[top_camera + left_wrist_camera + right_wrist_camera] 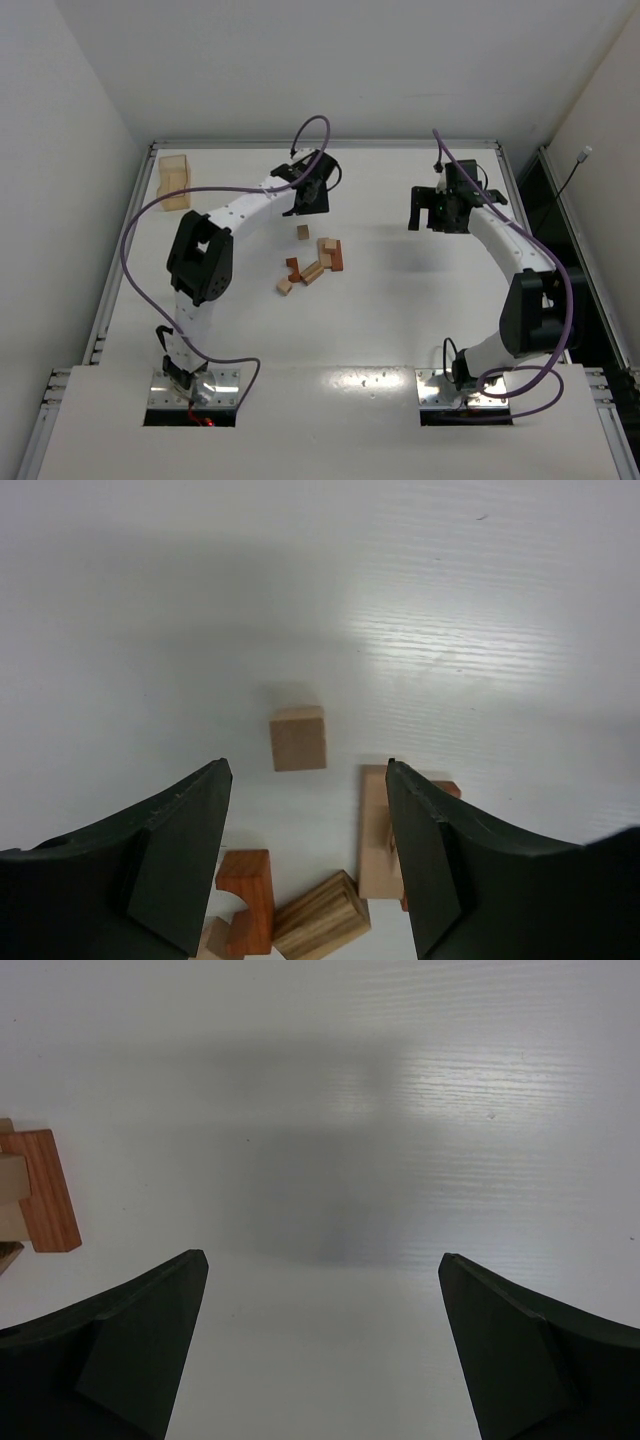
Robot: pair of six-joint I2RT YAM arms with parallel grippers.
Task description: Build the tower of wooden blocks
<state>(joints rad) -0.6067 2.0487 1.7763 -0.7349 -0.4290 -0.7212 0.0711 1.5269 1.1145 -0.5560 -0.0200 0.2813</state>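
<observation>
Left gripper [306,780] jaws apart. Tan cube [298,738] alone at frame centre; reddish notched block [247,880], striped block [318,918], pale bar [375,830] lower centre (bar partly hidden)

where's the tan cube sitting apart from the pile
The tan cube lies near the table centre in the top view, slightly left, just beyond the block pile. The left wrist view shows it between the open fingers of the left claw.

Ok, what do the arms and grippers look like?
The left arm and right arm are white links with black joint housings, each with a looping purple cable. The left gripper and right gripper are black, with broad tapering fingers.
</observation>
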